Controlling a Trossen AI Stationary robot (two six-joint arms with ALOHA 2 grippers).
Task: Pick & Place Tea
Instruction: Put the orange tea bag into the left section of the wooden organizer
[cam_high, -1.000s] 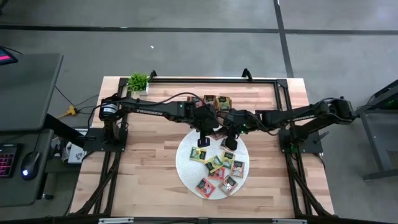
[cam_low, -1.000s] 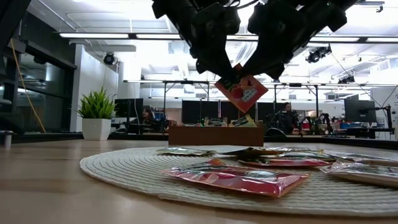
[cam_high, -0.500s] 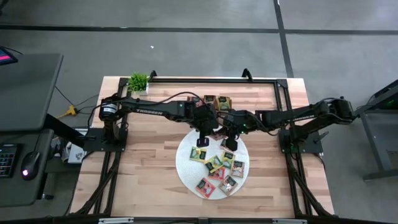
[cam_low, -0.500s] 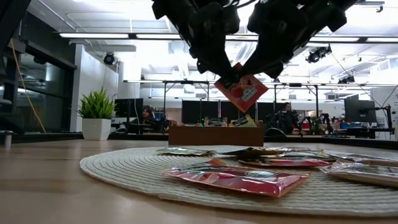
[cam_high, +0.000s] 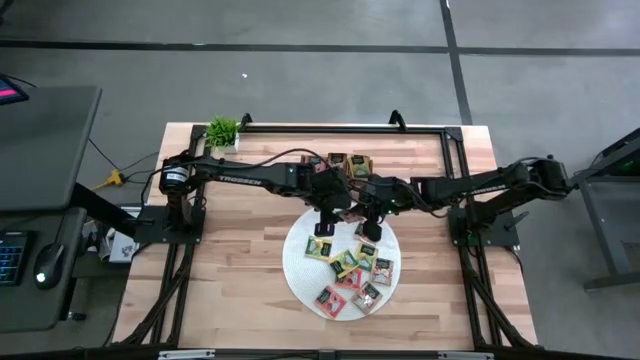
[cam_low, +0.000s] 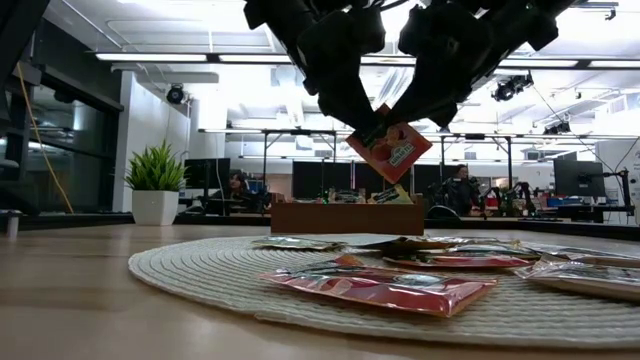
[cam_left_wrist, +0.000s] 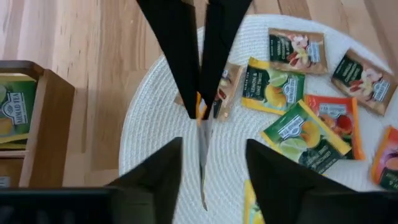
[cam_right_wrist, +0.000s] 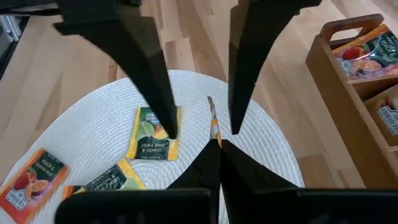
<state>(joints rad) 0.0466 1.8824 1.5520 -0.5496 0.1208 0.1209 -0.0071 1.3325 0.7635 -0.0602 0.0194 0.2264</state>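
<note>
A red tea packet (cam_low: 390, 150) hangs in the air above the round white woven mat (cam_high: 300, 270). My right gripper (cam_right_wrist: 216, 142) is shut on it. My left gripper (cam_left_wrist: 214, 142) is open, one finger on each side of the packet's thin edge (cam_left_wrist: 202, 158), apart from it. Several more tea packets (cam_high: 350, 265), green, yellow, red and dark, lie flat on the mat. The brown wooden tray (cam_high: 350, 162) stands just beyond the mat with packets upright in it. My right gripper pinches the red packet's upper edge (cam_right_wrist: 213, 132) between its two fingers. The fingers slant down from the table's right side. The packet hangs below them, tilted with one corner down (cam_low: 388, 180), clear of the mat.
A small potted plant (cam_high: 223, 130) stands at the table's far left corner. Bare wood lies left and right of the mat. A black frame rail (cam_high: 340, 125) runs along the far edge. People sit in the room beyond (cam_low: 462, 185).
My left gripper has opened and let go of the red packet. The packet stays in the air, held by my right gripper, nearly where it was.
</note>
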